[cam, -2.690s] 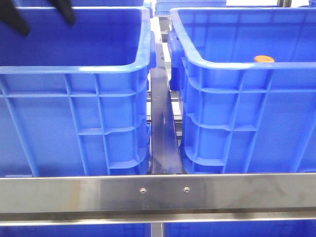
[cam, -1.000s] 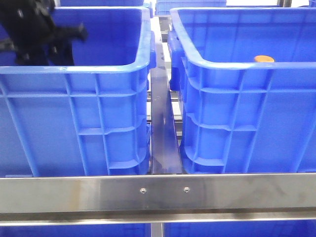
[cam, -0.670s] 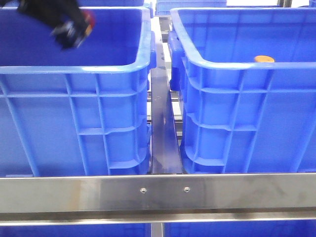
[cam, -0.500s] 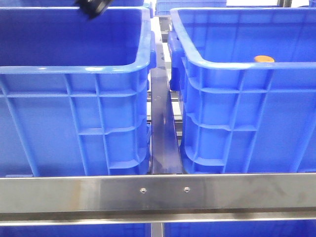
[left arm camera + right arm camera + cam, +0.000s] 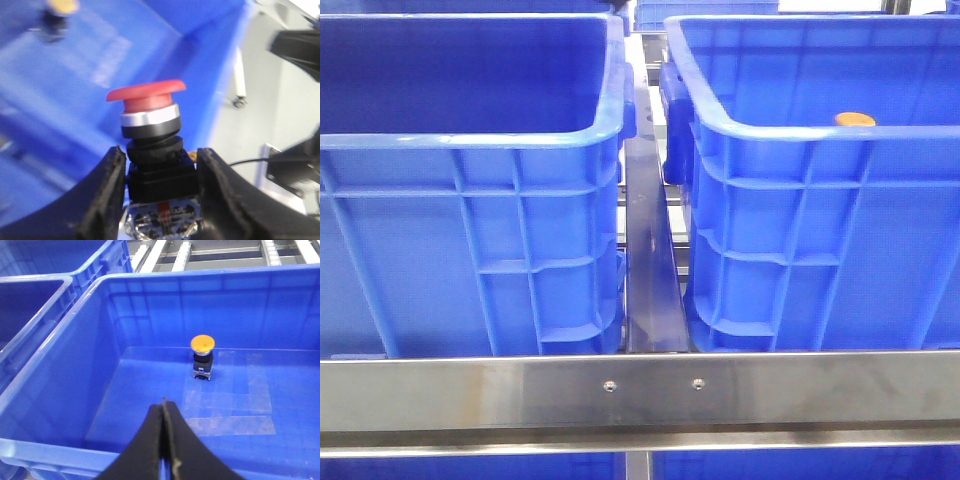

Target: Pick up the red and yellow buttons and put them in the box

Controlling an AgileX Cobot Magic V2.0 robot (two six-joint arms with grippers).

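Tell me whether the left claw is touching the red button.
Touching. The left wrist view shows the left claw with both fingers pressed against the black base of the red button, no gap on either side.

Brushed steel crossbar (image 5: 640,392) spans foreground at 6 o'clock, two screw heads (image 5: 653,384) at centre. Dark metal rail (image 5: 648,270) runs toward 12 o'clock. Roller conveyor (image 5: 220,251) beyond, at 12 o'clock. Pale grey floor (image 5: 280,115), blurred.
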